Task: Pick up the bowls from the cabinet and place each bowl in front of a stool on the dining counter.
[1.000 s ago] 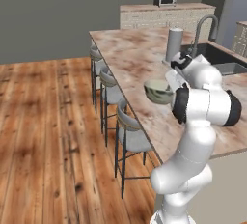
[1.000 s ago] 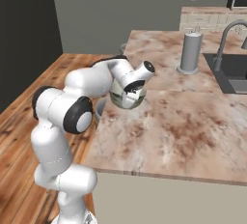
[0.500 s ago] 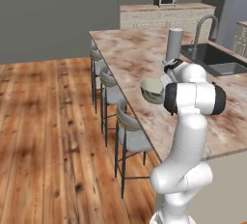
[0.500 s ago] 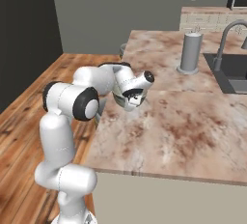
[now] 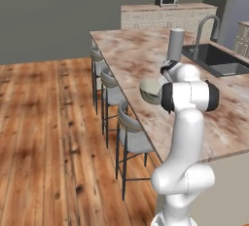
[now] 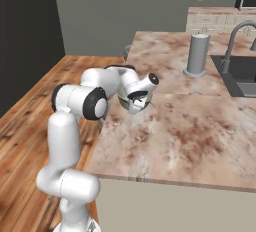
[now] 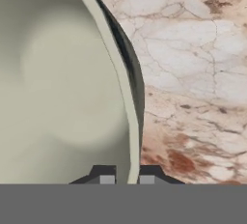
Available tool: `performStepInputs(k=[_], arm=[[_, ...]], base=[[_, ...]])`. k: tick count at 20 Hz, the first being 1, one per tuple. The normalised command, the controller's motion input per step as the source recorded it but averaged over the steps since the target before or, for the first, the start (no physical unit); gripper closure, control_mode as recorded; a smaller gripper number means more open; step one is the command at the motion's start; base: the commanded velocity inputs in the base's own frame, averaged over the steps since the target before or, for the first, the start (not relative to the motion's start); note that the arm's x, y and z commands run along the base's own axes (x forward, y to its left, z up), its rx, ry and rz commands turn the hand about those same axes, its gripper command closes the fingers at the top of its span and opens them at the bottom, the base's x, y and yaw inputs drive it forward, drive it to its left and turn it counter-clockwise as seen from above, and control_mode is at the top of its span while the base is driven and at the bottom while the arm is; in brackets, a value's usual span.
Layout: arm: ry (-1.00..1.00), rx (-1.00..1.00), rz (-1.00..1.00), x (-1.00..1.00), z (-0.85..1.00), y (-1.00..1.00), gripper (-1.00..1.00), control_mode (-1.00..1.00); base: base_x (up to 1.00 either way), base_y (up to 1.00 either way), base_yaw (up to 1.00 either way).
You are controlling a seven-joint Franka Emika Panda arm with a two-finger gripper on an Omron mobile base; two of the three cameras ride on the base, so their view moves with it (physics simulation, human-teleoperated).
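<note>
Fingers (image 7: 107, 178) pinch tight on the bowl's (image 7: 62, 88) rim, one inside, one outside, gripper (image 7: 126, 179) carrying it just above the dining counter (image 7: 193, 73), near its stool-side edge.

The arm (image 5: 187, 122) was glossy white, built of rounded tubular links with fat black bands at the joints. Its pincer (image 7: 126, 179) ended in two small dark fingertips with grey pads.
</note>
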Motion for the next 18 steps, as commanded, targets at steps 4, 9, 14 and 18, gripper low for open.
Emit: performStepInputs(k=[4,9,14,18], arm=[[0.02,0.0,0.0,0.25,-0.24,0.09,1.0,-1.0],[0.03,0.0,0.0,0.01,-0.23,0.01,1.0,-1.0],[0.06,0.0,0.0,0.0,-0.16,0.0,1.0,-1.0],[0.03,0.0,0.0,0.0,-0.01,0.0,1.0,-1.0]], base=[[0.0,0.0,0.0],[0.0,0.0,0.0],[0.0,0.0,0.0],[0.0,0.0,0.0]])
